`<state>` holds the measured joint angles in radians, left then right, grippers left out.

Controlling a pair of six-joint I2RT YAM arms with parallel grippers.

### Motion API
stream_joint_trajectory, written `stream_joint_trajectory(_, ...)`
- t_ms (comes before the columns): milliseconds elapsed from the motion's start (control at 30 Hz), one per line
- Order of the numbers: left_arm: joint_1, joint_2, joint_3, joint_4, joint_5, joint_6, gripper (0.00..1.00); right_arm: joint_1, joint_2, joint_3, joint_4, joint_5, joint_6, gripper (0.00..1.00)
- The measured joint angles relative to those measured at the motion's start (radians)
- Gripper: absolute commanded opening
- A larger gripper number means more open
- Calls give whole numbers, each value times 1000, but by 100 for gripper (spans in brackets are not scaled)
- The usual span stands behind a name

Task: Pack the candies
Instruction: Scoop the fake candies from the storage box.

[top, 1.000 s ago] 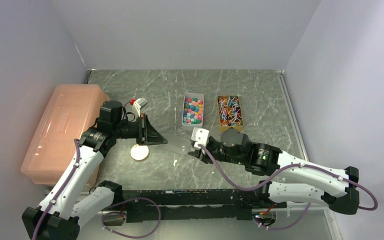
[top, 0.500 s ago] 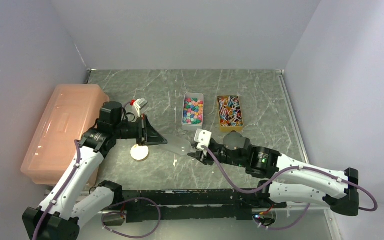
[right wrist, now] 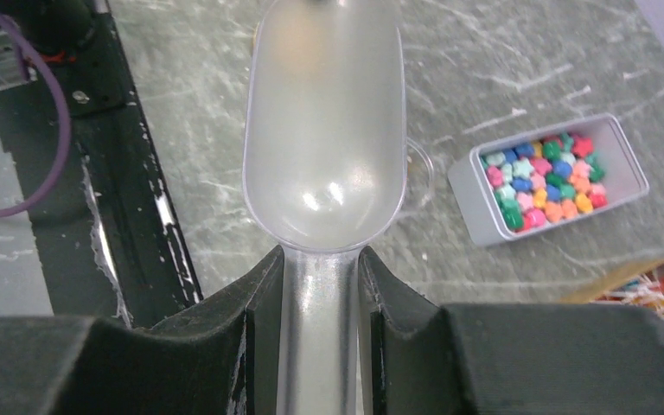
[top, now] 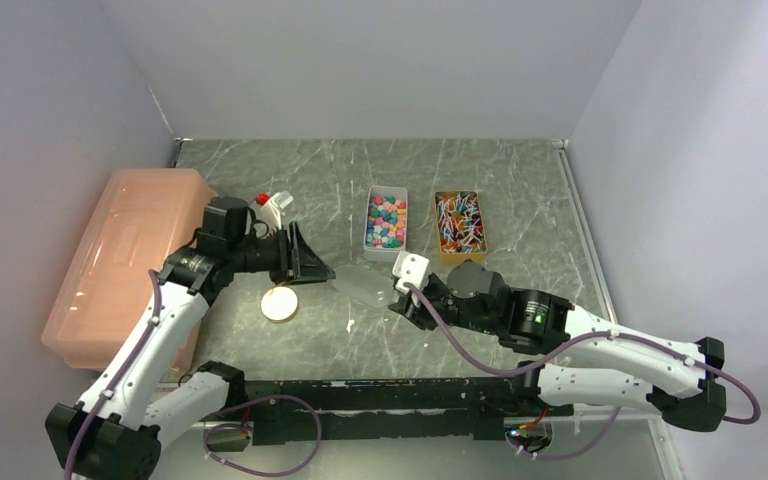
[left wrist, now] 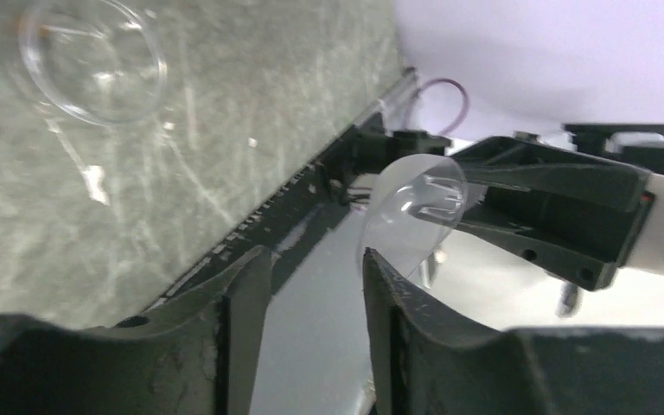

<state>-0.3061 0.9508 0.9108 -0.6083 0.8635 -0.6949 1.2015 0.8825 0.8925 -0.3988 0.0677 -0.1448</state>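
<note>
Right end effector (right wrist: 320, 278) clamps a clear scoop (right wrist: 324, 130); left end effector (left wrist: 311, 270) gapes; white tray (right wrist: 475, 204) holds the candies (right wrist: 540, 177).

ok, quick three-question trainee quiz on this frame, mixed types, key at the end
1. Which gripper holds the scoop? A left, B right, C neither.
2. True or false: the scoop already carries candies.
3. In the top view, what stands just right of the candies' tray?
Key: 1 B, the right gripper clamps its handle. 2 False, it is empty. 3 An orange tray of stick sweets.
</note>
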Motion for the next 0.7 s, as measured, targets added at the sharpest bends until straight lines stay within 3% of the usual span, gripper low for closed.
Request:
stream_joint_trajectory(200, 0, -3, 132, -129, -215, 118, 61, -32, 13, 64, -158, 85, 42, 0)
stream_joint_trajectory(400, 3, -100, 164, -182, -404, 227, 69, -283, 128, 201, -338, 59, 85, 0)
stream_joint_trajectory(700, 3, -162, 111, -182, -423, 341, 76, -556, 421, 545, -633, 3, 128, 0)
